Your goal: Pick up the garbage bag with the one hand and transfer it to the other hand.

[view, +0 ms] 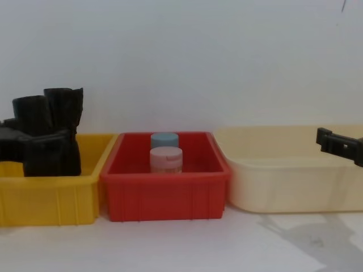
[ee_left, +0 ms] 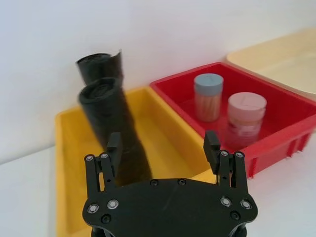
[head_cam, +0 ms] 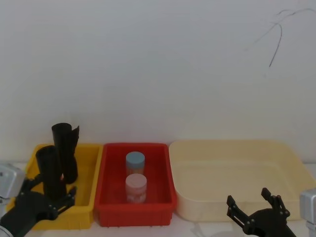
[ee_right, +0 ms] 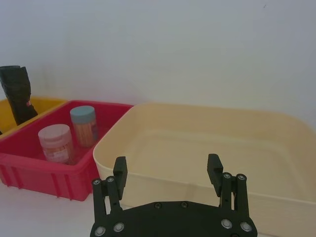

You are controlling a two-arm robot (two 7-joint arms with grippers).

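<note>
**Left gripper open at a black roll in the yellow bin; right gripper open and empty**

The left gripper point(ee_left: 163, 142) is seen wide open with nothing gripped. It is held low at the near end of the yellow bin point(head_cam: 96, 173). In the left wrist view the lower part of the front roll point(head_cam: 48, 170) is framed between the two fingers, close beside one finger point(ee_left: 113, 148) and well apart from the other. Contact cannot be told.

Two black rolls of crinkled plastic are stood upright in the yellow bin. The front roll is set nearer the robot. The back roll point(head_cam: 65, 150) is placed just behind it and a little to the right, with a loose flap sticking up at its top. The two rolls are seen touching or nearly so.

The garbage bag point(ee_right: 17, 91) is marked by a small red spot on its side in the right wrist view, where it is stood leaning in the yellow bin. Which of the two rolls carries that mark cannot be told.

The right gripper point(ee_right: 167, 164) is also spread open and empty. It is held low in front of the near wall of the cream tub point(head_cam: 237, 145), well apart from the rolls.

The red bin point(head_cam: 167, 173) is set between the yellow bin and the cream tub, its sides touching or just beside theirs. Two jars are stood in it: a blue-lidded jar point(head_cam: 135, 162) behind and a pink-lidded jar point(head_cam: 136, 187) just in front. All three containers are lined up on a white table point(view: 170, 243) against a white wall.
</note>
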